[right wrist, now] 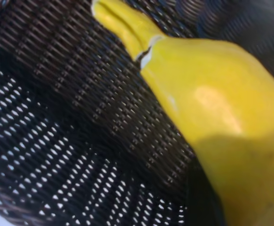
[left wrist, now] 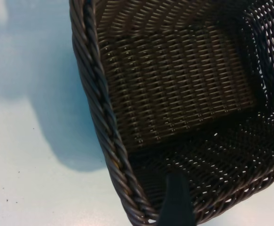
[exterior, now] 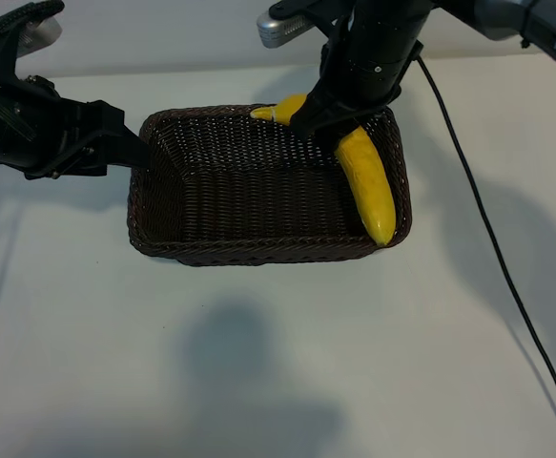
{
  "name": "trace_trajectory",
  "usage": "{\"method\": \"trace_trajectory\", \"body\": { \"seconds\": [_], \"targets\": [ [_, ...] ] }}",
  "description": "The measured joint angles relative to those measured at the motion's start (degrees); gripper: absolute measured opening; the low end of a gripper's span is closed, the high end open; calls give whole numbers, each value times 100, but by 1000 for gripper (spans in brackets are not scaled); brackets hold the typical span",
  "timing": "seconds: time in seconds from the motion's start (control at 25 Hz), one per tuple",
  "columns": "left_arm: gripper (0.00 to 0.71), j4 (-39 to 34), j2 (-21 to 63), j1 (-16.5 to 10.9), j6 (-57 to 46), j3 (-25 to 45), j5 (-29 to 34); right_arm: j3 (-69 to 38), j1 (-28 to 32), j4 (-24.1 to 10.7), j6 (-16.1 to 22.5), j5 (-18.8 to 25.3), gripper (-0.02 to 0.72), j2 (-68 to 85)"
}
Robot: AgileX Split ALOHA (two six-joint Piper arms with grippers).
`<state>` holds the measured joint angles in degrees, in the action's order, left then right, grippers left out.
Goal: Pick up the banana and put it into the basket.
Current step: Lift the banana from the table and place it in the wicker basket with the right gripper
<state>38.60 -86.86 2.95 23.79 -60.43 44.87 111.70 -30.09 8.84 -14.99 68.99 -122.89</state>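
The dark brown wicker basket sits mid-table. A bright yellow banana lies slanted along its right inner wall, stem toward the far rim and lower tip at the near right corner. My right gripper comes down from above and is shut on the banana's upper half. In the right wrist view the banana fills one side, over the basket weave. My left gripper is at the basket's left rim, open. One of its fingers hovers above the braided rim, and the other is hidden.
A black cable trails across the white table to the right of the basket. The arms' shadows fall on the table in front of the basket and to its right.
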Motion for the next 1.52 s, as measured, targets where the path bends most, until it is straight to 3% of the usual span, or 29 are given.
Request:
{"method": "trace_trajectory", "body": {
  "seconds": [0.16, 0.44, 0.64, 1.0, 1.24, 1.52],
  "targets": [
    [592, 0, 0, 0, 0, 0, 18, 162, 0, -12, -341, 36, 431, -42],
    [592, 0, 0, 0, 0, 0, 44, 181, -139, 19, -1747, 86, 431, -51],
    [592, 6, 0, 0, 0, 0, 48, 181, -339, 60, -2204, 56, 431, -51],
    [590, 10, 0, 0, 0, 0, 74, 181, -684, 70, -2494, -313, 431, -51],
    [590, 10, 0, 0, 0, 0, 81, 181, -691, 179, -2508, -419, 431, -51],
    [589, 10, 0, 0, 0, 0, 94, 181, -691, 363, -2776, -715, 431, -51]
  ]
}}
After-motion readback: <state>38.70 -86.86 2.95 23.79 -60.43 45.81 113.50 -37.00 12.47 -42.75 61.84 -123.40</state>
